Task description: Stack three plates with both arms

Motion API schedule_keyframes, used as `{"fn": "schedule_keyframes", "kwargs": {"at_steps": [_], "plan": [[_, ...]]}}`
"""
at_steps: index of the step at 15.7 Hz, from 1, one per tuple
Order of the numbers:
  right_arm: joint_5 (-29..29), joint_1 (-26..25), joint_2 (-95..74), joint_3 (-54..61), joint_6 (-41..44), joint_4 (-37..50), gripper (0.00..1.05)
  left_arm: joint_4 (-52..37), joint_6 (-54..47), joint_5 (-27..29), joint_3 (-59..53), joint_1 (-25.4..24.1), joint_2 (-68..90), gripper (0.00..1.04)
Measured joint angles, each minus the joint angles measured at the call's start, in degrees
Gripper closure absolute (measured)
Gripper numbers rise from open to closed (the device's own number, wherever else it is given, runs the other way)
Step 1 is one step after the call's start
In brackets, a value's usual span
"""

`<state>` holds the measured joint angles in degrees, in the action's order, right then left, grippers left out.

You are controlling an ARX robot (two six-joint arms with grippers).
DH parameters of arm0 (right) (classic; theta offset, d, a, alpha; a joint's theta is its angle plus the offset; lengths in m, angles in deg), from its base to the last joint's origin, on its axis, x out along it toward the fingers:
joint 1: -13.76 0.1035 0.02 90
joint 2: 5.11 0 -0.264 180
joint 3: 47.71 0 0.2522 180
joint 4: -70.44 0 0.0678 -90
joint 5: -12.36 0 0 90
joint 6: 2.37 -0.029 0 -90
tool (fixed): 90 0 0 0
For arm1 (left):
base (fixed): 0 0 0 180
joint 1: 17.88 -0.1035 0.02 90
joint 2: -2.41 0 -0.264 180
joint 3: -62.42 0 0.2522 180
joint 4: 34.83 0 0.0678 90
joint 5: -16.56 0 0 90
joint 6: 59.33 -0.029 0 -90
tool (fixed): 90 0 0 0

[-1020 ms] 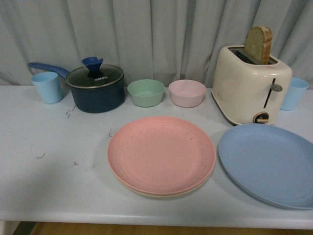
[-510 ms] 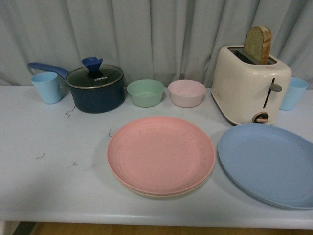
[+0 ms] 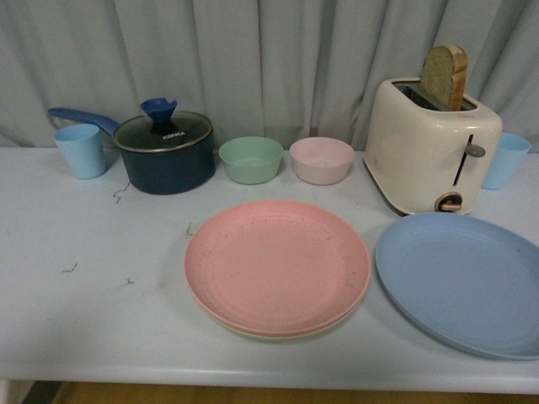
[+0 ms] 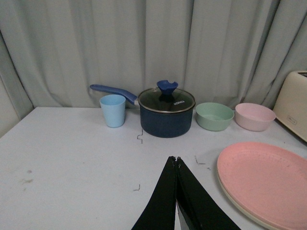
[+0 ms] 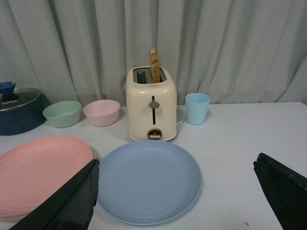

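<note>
The pink plate (image 3: 278,264) lies on the beige plate (image 3: 253,332), whose rim shows under it, at the table's middle front. The blue plate (image 3: 463,281) lies alone to their right, in front of the toaster. Neither gripper shows in the front view. In the left wrist view my left gripper (image 4: 175,159) is shut and empty above bare table, left of the pink plate (image 4: 268,179) and beige rim (image 4: 240,207). In the right wrist view my right gripper (image 5: 175,165) is wide open, its fingers (image 5: 72,201) held level, well short of the blue plate (image 5: 148,179); the pink plate (image 5: 38,170) lies beside it.
A cream toaster (image 3: 431,151) with a bread slice stands behind the blue plate. A dark blue lidded pot (image 3: 164,151), a green bowl (image 3: 251,159) and a pink bowl (image 3: 322,160) line the back. Light blue cups stand at far left (image 3: 82,149) and far right (image 3: 508,160).
</note>
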<state>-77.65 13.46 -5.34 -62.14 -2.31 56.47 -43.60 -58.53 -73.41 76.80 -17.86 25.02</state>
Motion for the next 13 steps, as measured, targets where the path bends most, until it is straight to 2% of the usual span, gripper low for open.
{"fn": "schedule_keyframes", "kwargs": {"at_steps": [10,12,13], "plan": [[0.0,0.0,0.0,0.0,0.0,0.0,0.06,12.5,0.0,0.0,0.0,0.0,-12.7,1.03],[0.0,0.0,0.0,0.0,0.0,0.0,0.06,23.3,0.0,0.0,0.0,0.0,-21.4,1.03],[0.0,0.0,0.0,0.0,0.0,0.0,0.06,21.8,0.0,0.1,0.3,0.0,-22.1,1.03]]}}
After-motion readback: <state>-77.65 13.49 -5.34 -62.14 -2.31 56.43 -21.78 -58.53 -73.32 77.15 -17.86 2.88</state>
